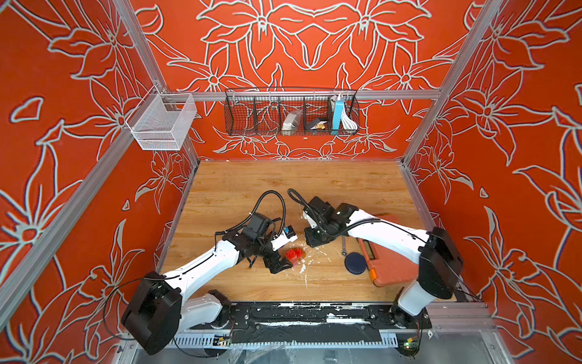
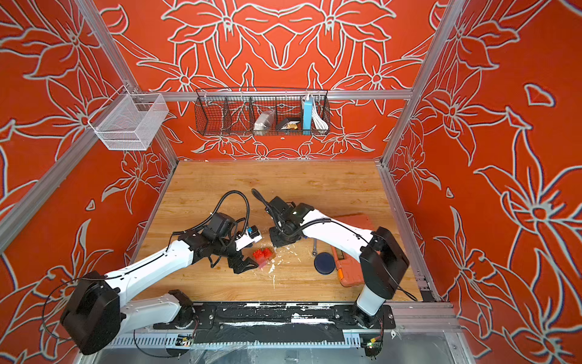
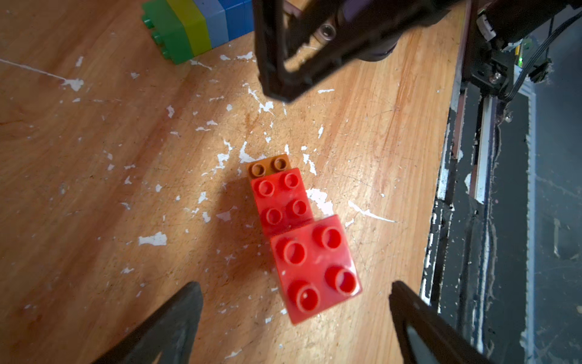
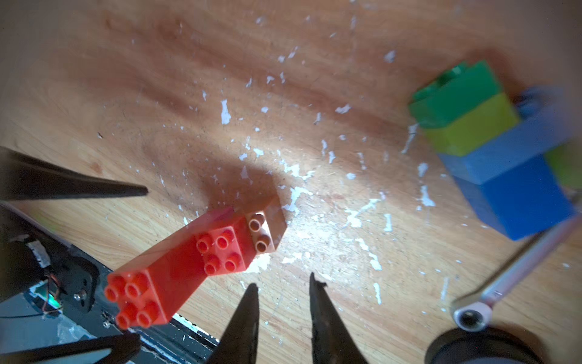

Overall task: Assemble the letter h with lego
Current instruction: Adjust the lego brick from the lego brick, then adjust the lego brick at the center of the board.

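Observation:
A lego cluster (image 1: 294, 253) (image 2: 263, 253) stands near the table's middle front. It is a tall red stack (image 3: 315, 268), a lower red brick (image 3: 280, 198) and an amber-brown brick (image 3: 267, 165) in a row. My left gripper (image 3: 294, 283) (image 1: 285, 264) is open, its fingers apart on either side of the tall red stack without touching it. My right gripper (image 4: 283, 280) (image 1: 311, 241) is partly open and empty, just beyond the brown brick (image 4: 264, 233). A second stack of green, lime and blue bricks (image 4: 478, 138) (image 3: 195, 28) lies on its side under the right arm.
An orange tool case (image 1: 387, 268), a dark round disc (image 1: 355, 263) and a wrench (image 1: 344, 247) (image 4: 504, 277) lie to the right of the bricks. A black wire basket (image 1: 291, 112) and a white mesh basket (image 1: 160, 123) hang on the walls. The black front rail (image 1: 315, 315) runs close in front of the left gripper.

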`<action>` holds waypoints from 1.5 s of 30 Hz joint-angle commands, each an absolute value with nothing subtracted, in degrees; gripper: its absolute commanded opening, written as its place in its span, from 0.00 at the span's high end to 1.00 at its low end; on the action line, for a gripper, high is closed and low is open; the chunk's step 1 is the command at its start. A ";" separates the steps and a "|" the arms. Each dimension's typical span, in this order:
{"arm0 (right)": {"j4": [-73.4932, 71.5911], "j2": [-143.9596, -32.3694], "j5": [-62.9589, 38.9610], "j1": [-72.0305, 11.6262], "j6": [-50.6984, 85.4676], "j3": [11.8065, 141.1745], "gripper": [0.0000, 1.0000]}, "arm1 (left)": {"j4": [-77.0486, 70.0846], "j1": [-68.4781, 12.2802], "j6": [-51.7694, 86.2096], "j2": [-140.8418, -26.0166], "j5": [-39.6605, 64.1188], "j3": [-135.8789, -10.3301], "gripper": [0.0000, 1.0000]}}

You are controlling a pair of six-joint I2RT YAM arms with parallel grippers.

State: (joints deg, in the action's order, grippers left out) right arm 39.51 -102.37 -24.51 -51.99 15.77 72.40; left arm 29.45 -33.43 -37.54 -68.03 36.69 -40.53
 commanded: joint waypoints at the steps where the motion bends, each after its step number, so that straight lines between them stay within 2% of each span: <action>1: 41.07 -106.63 -20.31 -52.60 16.17 72.45 0.81 | 27.68 -32.81 -38.60 -66.62 40.14 -40.03 0.30; 13: 48.37 -109.93 -18.63 -53.22 18.09 77.47 0.80 | 25.25 -26.63 -33.86 -65.71 42.32 -39.81 0.30; 27: 51.81 -114.23 -6.50 -55.87 22.17 76.80 0.83 | 23.30 -24.56 -34.89 -62.07 41.31 -36.43 0.29; 33: 51.88 -114.53 -4.17 -56.86 25.53 76.68 0.84 | 23.24 -23.84 -33.84 -61.67 41.45 -36.71 0.25; 36: 50.60 -113.90 -4.75 -56.88 27.08 75.91 0.84 | 25.25 -23.73 -32.31 -61.61 41.72 -38.00 0.20; 45: 47.24 -109.47 -7.99 -56.78 32.14 77.01 0.78 | 26.02 -23.81 -31.53 -61.07 39.21 -37.78 0.11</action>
State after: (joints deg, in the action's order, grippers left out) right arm 47.00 -106.32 -13.41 -56.80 28.34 80.07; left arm 25.15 -24.03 -31.92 -61.63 40.07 -37.50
